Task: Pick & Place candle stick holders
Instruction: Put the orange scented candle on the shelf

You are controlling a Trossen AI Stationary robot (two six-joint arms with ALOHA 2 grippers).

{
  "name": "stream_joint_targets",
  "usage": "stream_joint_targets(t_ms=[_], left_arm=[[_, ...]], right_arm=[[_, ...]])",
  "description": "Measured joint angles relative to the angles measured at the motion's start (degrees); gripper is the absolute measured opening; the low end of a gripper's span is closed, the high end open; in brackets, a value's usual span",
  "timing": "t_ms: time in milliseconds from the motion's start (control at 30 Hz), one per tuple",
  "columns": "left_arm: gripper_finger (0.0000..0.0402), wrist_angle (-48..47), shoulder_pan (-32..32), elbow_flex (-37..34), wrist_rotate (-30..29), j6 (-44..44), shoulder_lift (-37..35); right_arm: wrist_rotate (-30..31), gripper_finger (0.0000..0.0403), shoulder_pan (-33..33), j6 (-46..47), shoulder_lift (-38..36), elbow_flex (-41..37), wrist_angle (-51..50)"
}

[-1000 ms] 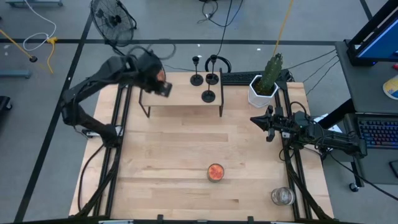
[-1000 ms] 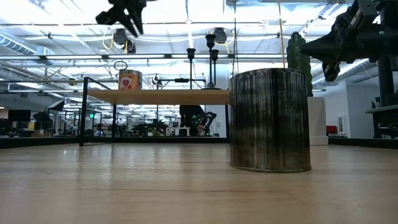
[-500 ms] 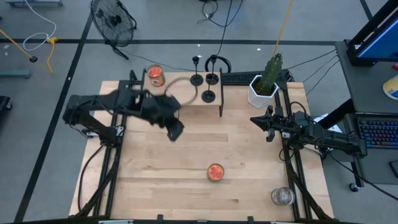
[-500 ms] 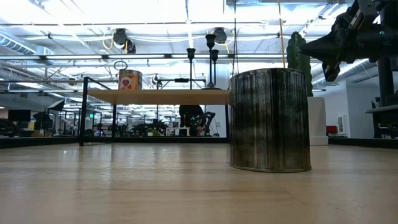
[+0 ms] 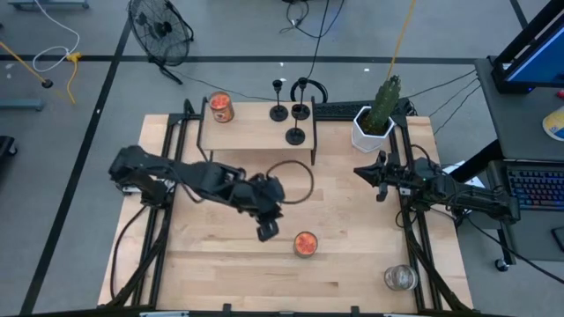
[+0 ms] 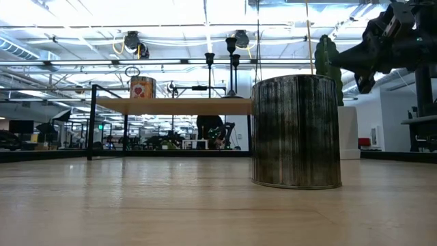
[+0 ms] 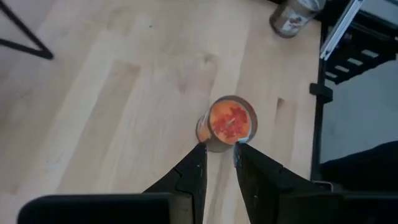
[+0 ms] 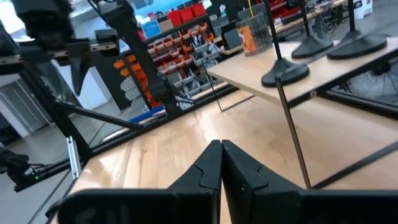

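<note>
Three black candle stick holders (image 5: 278, 112) (image 5: 300, 111) (image 5: 295, 136) stand on their round bases on the right end of a small wooden shelf (image 5: 251, 134). They also show in the low view (image 6: 231, 48) and, by their bases, in the right wrist view (image 8: 286, 74). My left gripper (image 5: 267, 231) is open and high over the table, just short of an orange-filled glass jar (image 7: 227, 121); its fingertips (image 7: 200, 152) stand higher than the jar, apart from it. My right gripper (image 5: 361, 170) is shut and empty, raised at the table's right side.
A second orange-filled jar (image 5: 220, 107) stands on the shelf's left end. A clear glass jar (image 5: 399, 278) stands at the near right corner. A potted cactus (image 5: 374, 119) stands at the far right. The first orange-filled jar stands between the shelf and the near edge.
My left gripper has left the far left of the shelf, where the orange jar stays standing, and has swept down toward the table's near edge and right, ending high and just short of the orange jar on the table. My right arm has kept still.
</note>
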Motion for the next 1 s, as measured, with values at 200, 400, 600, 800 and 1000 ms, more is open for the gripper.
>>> stream_joint_targets(t_ms=[200,400,600,800,1000], left_arm=[[0.0088,2.94,0.04,0.00,1.61,0.96,5.43],[0.0088,6.44,0.24,0.00,4.99,-2.91,10.20],[0.0088,6.99,0.33,0.00,5.95,-9.48,13.36],[0.0088,7.76,0.12,0.00,5.98,-15.43,14.57],[0.0088,8.51,-0.48,0.00,4.89,-18.40,14.59]], right_arm=[[0.03,0.0000,-0.01,-0.08,0.00,0.00,-1.08],[0.10,0.0000,-0.01,-0.10,0.01,0.00,-1.16],[0.13,0.0000,-0.02,-0.12,0.02,0.00,-0.73],[0.00,0.0000,-0.02,-3.75,0.02,0.01,-0.72],[0.00,0.0000,-0.01,-4.62,0.02,0.01,-0.72]])
